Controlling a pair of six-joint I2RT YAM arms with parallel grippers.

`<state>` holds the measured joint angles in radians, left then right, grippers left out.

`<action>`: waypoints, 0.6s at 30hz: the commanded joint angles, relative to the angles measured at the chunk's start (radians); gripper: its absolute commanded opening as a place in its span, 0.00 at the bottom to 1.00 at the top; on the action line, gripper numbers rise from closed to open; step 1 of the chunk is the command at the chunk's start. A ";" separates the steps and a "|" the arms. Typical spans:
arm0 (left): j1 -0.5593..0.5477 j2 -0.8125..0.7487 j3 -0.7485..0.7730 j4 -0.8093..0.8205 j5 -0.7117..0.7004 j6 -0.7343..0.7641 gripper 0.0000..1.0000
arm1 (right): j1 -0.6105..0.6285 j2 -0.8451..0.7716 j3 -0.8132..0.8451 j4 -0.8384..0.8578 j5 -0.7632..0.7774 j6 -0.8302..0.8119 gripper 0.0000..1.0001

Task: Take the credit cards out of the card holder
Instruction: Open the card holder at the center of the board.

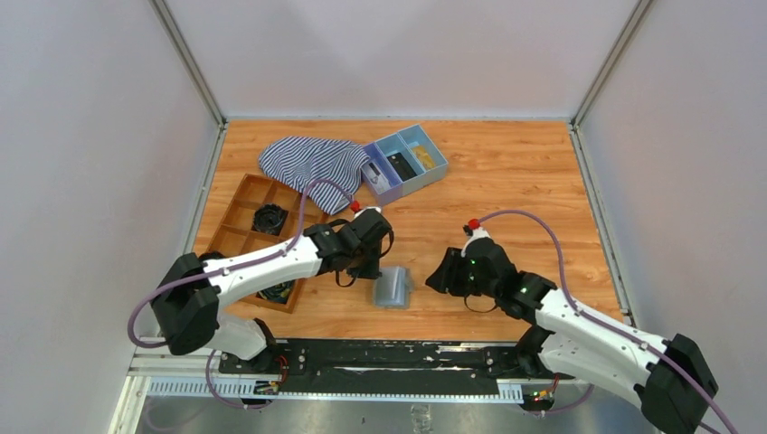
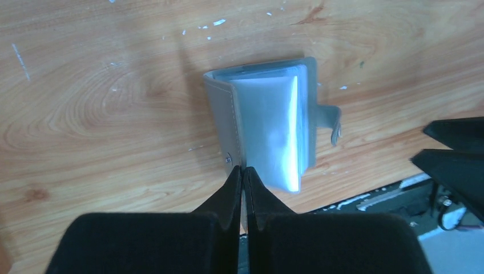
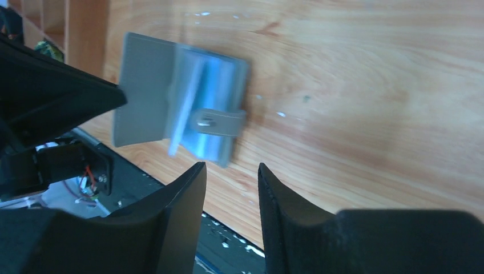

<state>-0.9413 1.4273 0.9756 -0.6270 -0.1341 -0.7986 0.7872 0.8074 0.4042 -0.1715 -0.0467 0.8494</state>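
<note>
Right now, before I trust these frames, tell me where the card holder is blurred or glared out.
Top external: even light, card holder small but clear. Left wrist: white glare across its clear sleeves, contents unreadable; left tool crisp. Right wrist: card holder smeared and soft, right tool in focus.

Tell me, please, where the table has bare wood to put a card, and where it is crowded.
Free: the wood between the blue tray, the right rail and the right gripper; the strip between tray and card holder. Crowded: the left side (striped cloth, wooden organiser) and around the card holder, pinched by the left gripper.
</note>
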 commanded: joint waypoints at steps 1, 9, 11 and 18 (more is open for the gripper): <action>0.029 -0.062 -0.065 0.134 0.093 -0.030 0.00 | 0.035 0.118 0.079 0.106 -0.082 -0.020 0.41; 0.064 -0.079 -0.124 0.110 0.083 -0.017 0.00 | 0.139 0.372 0.202 0.212 -0.106 -0.040 0.38; 0.078 -0.080 -0.144 0.106 0.080 -0.005 0.00 | 0.144 0.415 0.208 0.233 -0.082 -0.035 0.38; 0.109 -0.062 -0.217 0.138 0.097 0.015 0.00 | 0.135 0.571 0.206 0.250 -0.005 -0.014 0.35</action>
<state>-0.8440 1.3476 0.8124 -0.4854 -0.0471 -0.8139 0.9207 1.3193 0.6010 0.0666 -0.1081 0.8291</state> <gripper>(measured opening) 0.008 0.371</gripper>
